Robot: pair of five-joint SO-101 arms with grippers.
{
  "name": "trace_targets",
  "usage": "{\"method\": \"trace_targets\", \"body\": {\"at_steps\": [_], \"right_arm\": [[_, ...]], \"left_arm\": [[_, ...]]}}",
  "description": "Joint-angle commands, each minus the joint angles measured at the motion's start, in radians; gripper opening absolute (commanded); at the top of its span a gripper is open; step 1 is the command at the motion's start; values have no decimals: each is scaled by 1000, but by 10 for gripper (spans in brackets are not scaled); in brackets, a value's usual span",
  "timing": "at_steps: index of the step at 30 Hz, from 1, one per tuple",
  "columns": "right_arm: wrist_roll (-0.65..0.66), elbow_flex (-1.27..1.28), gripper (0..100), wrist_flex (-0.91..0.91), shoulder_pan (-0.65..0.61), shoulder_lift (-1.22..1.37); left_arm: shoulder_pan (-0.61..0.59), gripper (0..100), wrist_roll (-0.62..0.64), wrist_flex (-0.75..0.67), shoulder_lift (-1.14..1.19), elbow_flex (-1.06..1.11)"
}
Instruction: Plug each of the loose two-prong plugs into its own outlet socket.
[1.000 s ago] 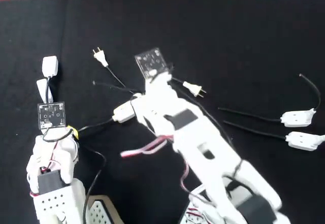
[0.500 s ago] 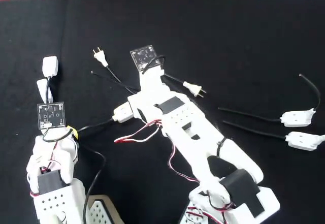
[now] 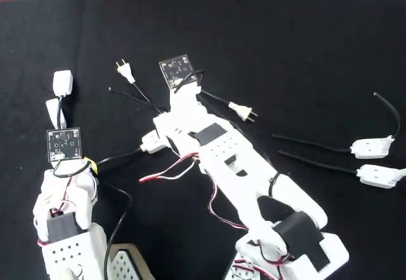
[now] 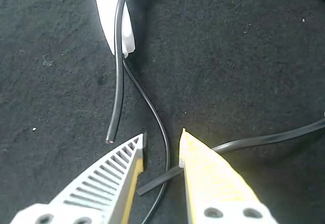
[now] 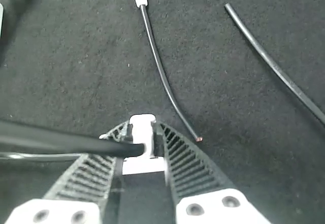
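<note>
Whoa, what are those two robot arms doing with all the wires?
The right claw pinches a small white piece with a black cable on it. The left claw hangs open over another cable, beside a white block. A plug and a second plug lie loose on the black table, not plugged in.

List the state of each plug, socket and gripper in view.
Left gripper: jaws open over black cables.
Right gripper: jaws shut on white connector.
Far plug: loose, unplugged.
Middle plug: loose, unplugged.
Upper right socket: empty.
Lower right socket: empty.
Far left socket: no plug seen.
Near left socket: no plug seen.
</note>
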Motion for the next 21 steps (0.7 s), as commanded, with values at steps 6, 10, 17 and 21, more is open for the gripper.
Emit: {"method": "trace_targets", "body": {"at_steps": [6,10,17,21], "right_arm": [[-6,15,12,3,-15,-4],[-6,39,12,2,-17,-4],[-6,48,12,3,-17,-4],[-6,48,12,3,-17,-2]], "left_arm": [[-12,123,-11,0,-6,15],[-12,123,-11,0,-6,16],[-12,123,-12,0,-6,16],[-12,123,-12,0,-6,16]]}}
